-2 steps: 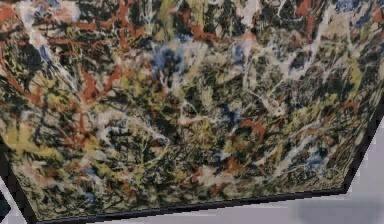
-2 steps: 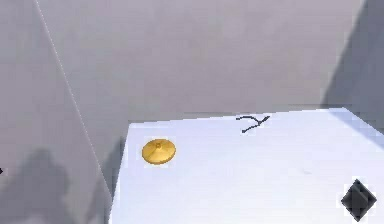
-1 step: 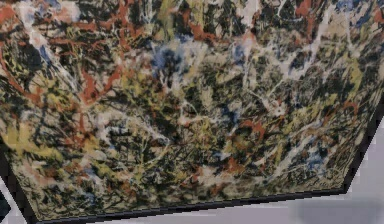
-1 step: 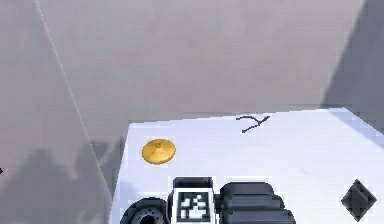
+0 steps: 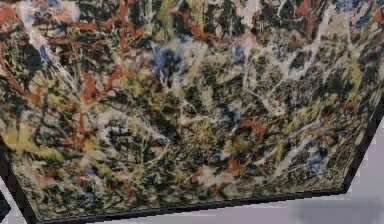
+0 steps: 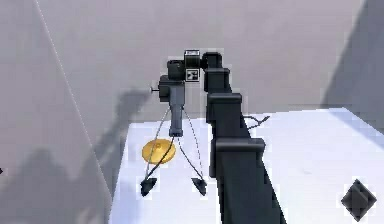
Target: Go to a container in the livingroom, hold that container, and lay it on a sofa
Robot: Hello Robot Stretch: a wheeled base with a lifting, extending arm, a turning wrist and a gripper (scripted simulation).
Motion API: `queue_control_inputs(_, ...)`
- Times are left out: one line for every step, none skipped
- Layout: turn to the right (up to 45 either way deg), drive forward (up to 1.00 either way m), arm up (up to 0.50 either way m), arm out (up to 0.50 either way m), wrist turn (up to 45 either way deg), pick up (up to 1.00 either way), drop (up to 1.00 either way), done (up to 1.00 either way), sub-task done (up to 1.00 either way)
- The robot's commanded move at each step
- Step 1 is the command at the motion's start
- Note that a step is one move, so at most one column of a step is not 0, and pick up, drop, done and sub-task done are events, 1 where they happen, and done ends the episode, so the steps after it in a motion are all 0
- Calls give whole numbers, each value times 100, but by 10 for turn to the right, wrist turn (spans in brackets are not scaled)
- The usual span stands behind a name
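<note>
Left of centre in the arm side view, I am seeing the gripper lined up by a yellow dish on the white table, likely my container to grasp, but cannot tell if it is holding anything.

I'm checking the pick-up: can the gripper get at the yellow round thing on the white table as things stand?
Probably yes: the yellow round thing lies on the white table close by the gripper, with nothing seen between them.
</note>
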Motion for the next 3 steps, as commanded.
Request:
queue_control_inputs(0,0,0,0,450,0,0,0,0)
queue_control_inputs(0,0,0,0,450,0,0,0,0)
queue_control_inputs(0,0,0,0,450,0,0,0,0)
